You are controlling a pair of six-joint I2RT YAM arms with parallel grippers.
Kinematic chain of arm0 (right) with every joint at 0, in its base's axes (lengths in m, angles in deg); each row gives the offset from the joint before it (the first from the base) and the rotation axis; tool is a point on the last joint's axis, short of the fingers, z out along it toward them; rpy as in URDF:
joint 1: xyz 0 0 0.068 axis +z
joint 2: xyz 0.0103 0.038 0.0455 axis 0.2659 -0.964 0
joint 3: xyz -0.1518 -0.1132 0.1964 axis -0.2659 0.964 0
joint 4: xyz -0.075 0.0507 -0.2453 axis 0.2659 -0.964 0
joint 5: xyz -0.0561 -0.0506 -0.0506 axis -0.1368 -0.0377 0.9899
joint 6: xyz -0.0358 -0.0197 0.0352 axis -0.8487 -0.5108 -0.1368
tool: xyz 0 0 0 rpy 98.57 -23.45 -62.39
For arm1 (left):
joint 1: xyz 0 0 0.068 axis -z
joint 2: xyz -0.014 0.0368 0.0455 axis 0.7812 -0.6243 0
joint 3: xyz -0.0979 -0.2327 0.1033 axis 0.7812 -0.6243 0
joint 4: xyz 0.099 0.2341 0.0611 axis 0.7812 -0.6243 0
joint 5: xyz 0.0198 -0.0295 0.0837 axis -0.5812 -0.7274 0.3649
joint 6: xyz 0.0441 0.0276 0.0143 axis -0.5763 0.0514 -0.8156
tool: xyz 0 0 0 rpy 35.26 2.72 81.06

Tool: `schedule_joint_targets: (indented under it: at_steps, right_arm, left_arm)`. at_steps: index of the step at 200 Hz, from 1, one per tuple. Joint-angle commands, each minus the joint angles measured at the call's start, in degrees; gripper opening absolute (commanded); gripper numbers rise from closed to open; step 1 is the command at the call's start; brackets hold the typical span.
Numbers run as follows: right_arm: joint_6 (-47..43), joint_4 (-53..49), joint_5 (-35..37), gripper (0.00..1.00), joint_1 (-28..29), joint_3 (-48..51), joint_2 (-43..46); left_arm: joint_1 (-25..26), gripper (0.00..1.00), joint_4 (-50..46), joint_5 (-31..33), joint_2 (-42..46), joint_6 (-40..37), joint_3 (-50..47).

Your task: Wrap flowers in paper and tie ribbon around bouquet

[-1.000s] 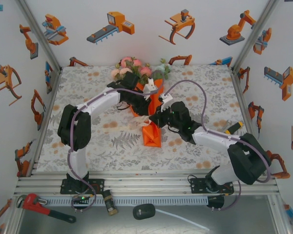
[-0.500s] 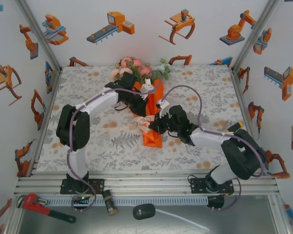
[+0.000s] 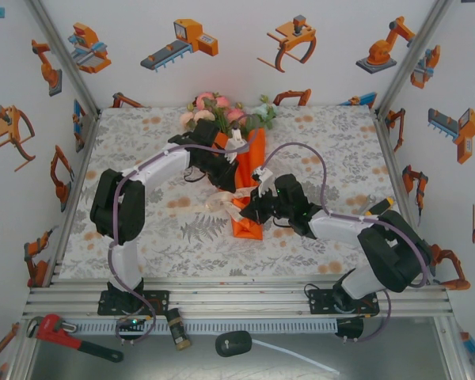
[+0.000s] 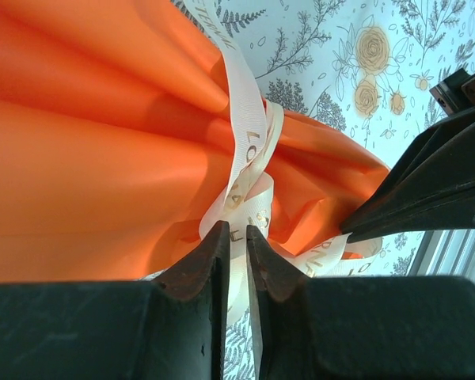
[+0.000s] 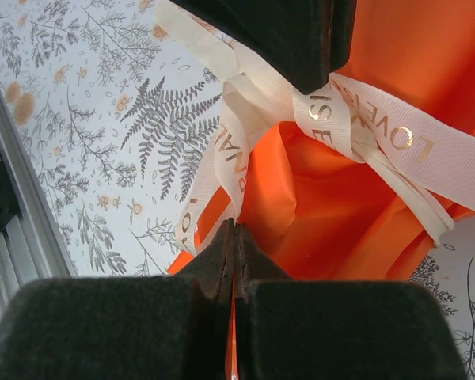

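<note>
The bouquet lies mid-table with the flowers (image 3: 214, 111) at the far end and the orange paper (image 3: 248, 225) cone pointing toward me. The cream ribbon (image 3: 222, 199) is knotted round the cone's narrow part (image 4: 249, 178). My left gripper (image 3: 236, 187) (image 4: 237, 237) is partly open around a ribbon strand just below the knot. My right gripper (image 3: 252, 208) (image 5: 233, 228) is shut on another ribbon strand (image 5: 202, 178) at the paper's edge, and a sliver of orange shows between its fingers. The two grippers sit close together on either side of the knot.
The floral tablecloth (image 3: 142, 229) has free room left and right of the bouquet. Printed walls close the back and sides. On the front ledge lie a red wrench (image 3: 71, 336) and a black plug with a white cable (image 3: 234, 343).
My right gripper has moved down and toward me. The ribbon now shows drawn out to the left of the cone. My left gripper has shifted slightly along the cone.
</note>
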Motion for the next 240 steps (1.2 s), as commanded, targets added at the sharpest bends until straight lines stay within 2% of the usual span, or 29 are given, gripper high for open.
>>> schedule_joint_targets:
  at_steps: [1,33,66,86,120,166,200,240]
  right_arm:
    - [0.7,1.3,-0.9,0.00,0.1,0.5,0.5]
    - [0.8,1.4,-0.9,0.00,0.1,0.3,0.6]
    - [1.2,1.3,-1.0,0.00,0.1,0.0,0.2]
    - [1.4,1.3,-1.0,0.00,0.1,-0.4,-0.1]
    - [1.7,1.3,-1.3,0.00,0.1,-0.6,-0.4]
    - [2.0,1.3,-1.2,0.00,0.1,-0.7,-0.1]
    - [2.1,1.3,-0.9,0.00,0.1,-0.6,0.2]
    - [2.4,1.3,-0.7,0.00,0.1,-0.4,0.6]
  left_arm:
    - [-1.4,0.22,-0.8,-2.8,1.9,-0.3,-0.3]
    - [-1.3,0.27,-1.9,0.2,5.8,-8.6,-4.8]
    - [1.6,0.38,7.2,8.1,10.5,-14.8,-11.7]
    - [2.9,0.39,11.7,11.9,10.7,-15.2,-12.9]
    - [3.8,0.40,16.0,14.2,9.7,-15.0,-13.8]
    - [4.0,0.35,18.2,13.2,9.7,-13.6,-14.7]
    - [3.5,0.29,18.8,6.0,9.3,-10.9,-14.3]
    - [3.5,0.24,17.5,4.3,7.5,-9.5,-13.6]
